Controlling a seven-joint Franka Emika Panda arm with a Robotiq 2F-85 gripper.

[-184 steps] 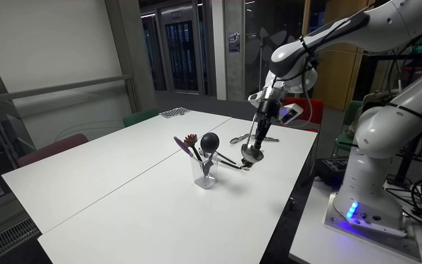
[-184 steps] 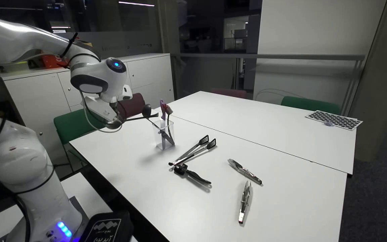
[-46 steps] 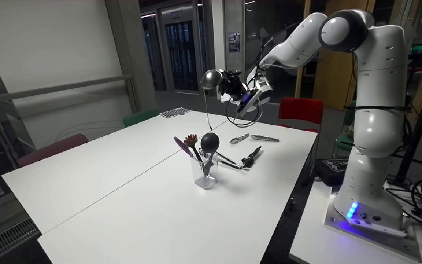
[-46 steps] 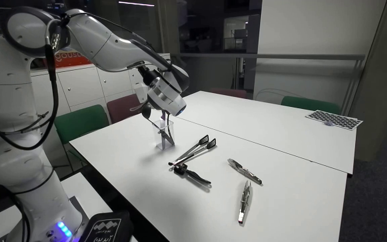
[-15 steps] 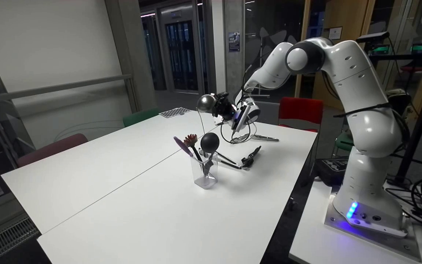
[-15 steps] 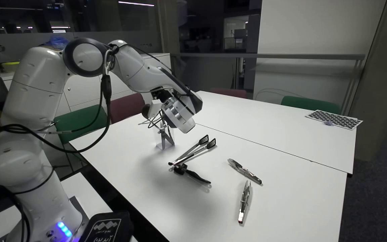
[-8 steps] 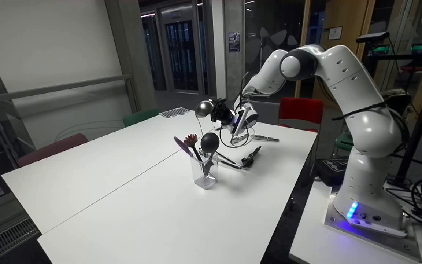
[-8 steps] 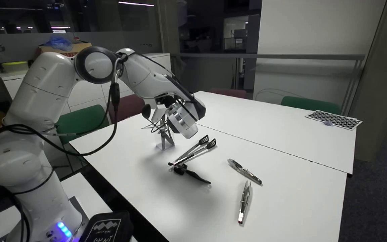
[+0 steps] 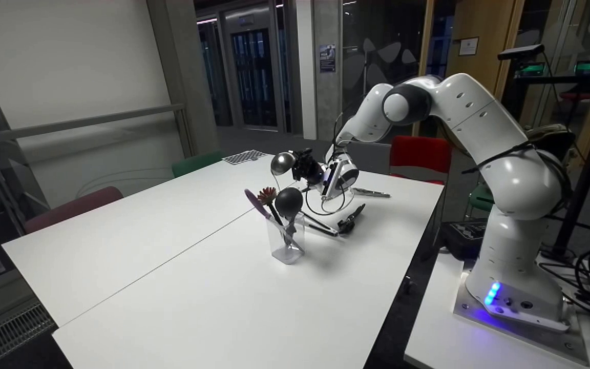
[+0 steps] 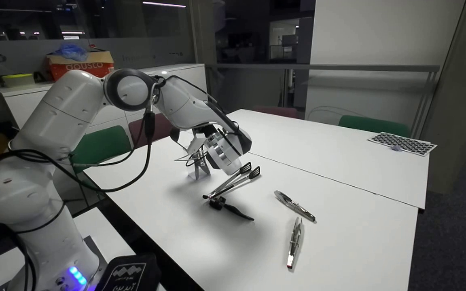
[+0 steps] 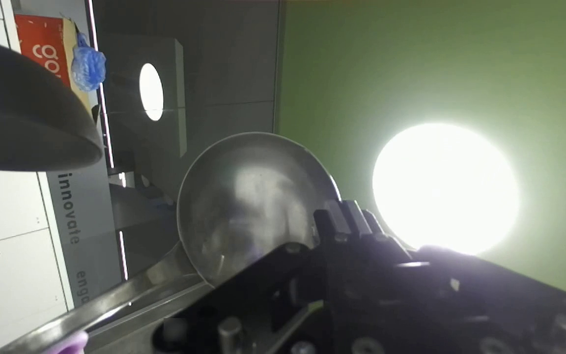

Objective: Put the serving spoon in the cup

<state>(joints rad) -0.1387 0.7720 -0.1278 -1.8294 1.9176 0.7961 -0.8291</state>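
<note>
Jaws pressed together, the gripper (image 11: 347, 216) pinches the rim of a silvery spoon (image 9: 281, 163), its bowl up and its thin handle dropping near the center of the frame in an exterior view. Below stands the see-through cup (image 9: 277, 242), upright on a white table (image 9: 172, 297) and holding a brush (image 9: 267, 196), a black ladle (image 9: 289, 201) and a purple utensil (image 9: 257, 203). The spoon's bowl shows above the ladle's head; whether the handle's tip is inside the cup cannot be told. Arching in from the right is the white arm (image 9: 474, 110). In an exterior view, slotted tongs (image 10: 227, 189) and a black tool (image 10: 233, 210) lie near mid-frame, two silver tongs (image 10: 295, 207) lie right of center and lower, and a patterned board (image 10: 403, 143) lies at upper right. In the wrist view, a round light (image 11: 445, 189) glares at right.
</note>
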